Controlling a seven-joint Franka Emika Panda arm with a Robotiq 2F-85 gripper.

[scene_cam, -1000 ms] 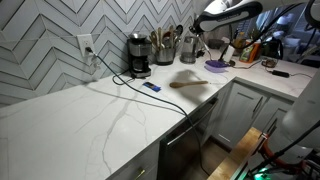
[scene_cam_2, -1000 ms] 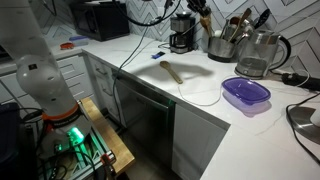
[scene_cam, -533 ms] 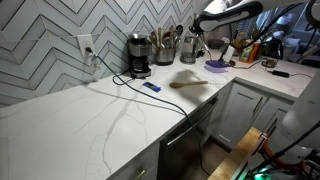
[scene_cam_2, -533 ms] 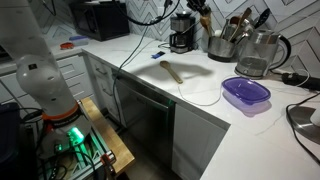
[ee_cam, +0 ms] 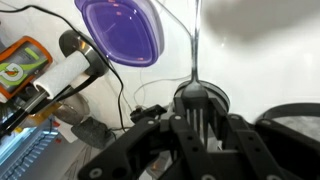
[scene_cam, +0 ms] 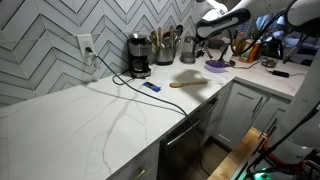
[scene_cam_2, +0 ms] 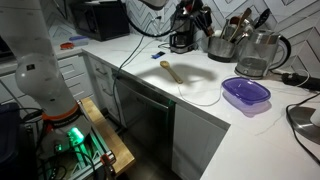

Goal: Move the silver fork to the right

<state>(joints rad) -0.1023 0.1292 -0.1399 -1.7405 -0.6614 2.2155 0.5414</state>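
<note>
Wrist view: my fingers (ee_cam: 195,116) come in from 6 o'clock and are held a little apart by the broad end of the silver fork (ee_cam: 193,50). The fork fills the spread between them.
Fork axis: the slim handle runs straight away from my fingers toward 12 o'clock, in line with the reach of the hand rather than across it.
Fork place: it is in my grip and up in the air, touching nothing else. The white surface (ee_cam: 270,60) lies blurred and well below it.
Exterior views: both show my fingers (scene_cam: 204,33) (scene_cam_2: 190,17) high over the back of the surface (scene_cam: 80,118), near the utensil pot (scene_cam: 166,48). The fork is too thin to make out in either one.
Purple bowl: in the wrist view the purple bowl (ee_cam: 122,30) sits at about 10 o'clock from my fingers, well apart from the fork and lower down.
Wooden spoon: the wooden spoon (scene_cam: 186,82) (scene_cam_2: 172,72) lies flat on the surface, well apart from my fingers and not part of this job.
Coming move, as I judge it: the fork hangs ahead of my fingers along their own line, so carrying it right is a sideways sweep across that axis. The far tip will reach the surface before I do when I lower it. I cannot tell from these views which side of the wrist view is the task's right.
</note>
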